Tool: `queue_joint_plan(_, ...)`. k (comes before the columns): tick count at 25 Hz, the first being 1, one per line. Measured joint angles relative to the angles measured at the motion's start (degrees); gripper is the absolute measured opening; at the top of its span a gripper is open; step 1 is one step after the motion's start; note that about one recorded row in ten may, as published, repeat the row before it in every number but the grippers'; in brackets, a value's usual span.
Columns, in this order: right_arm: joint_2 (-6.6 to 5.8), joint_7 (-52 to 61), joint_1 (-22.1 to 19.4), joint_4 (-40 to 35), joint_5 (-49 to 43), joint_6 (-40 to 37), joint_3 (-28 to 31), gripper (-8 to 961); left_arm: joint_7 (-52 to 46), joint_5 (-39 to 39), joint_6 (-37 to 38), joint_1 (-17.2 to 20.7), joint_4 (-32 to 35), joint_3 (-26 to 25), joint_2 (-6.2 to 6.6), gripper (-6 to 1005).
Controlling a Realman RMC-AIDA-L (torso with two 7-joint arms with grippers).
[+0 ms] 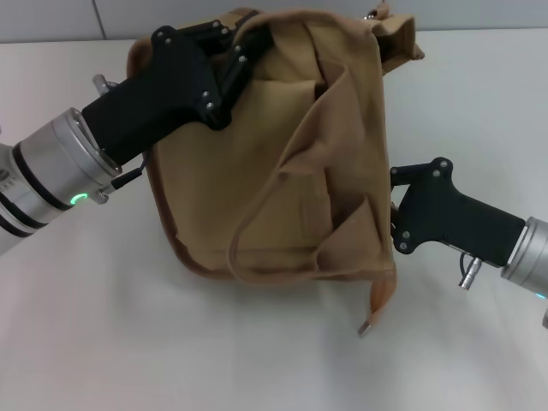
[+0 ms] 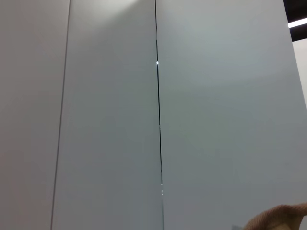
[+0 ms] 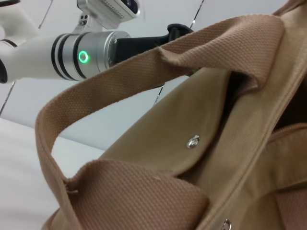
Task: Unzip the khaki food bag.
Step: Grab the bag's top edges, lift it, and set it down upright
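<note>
Bag (image 1: 282, 163) sits mid-bench (image 1: 128, 342), crumpled, handles flopped over, its inside hidden. Left tool (image 1: 224, 64) presses its top edge at ten o'clock; right tool (image 1: 396, 205) touches its side at three o'clock. Both grips can be made out.

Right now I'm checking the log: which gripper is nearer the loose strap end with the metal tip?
Right. The right gripper sits beside the khaki food bag, just above the strap end; the left gripper is at the far corner.

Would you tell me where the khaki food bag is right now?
In the head view, the khaki food bag lies mid-table between the left gripper and the right gripper.
</note>
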Motion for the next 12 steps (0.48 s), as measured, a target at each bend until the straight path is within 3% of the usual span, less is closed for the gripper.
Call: queue_joint_plan(12,-0.14,-0.17,-4.17,-0.76,0.08,-0.43,4.29,9,0.05,-5.11,0.69,1.86,0.05,-1.22,0.00,84)
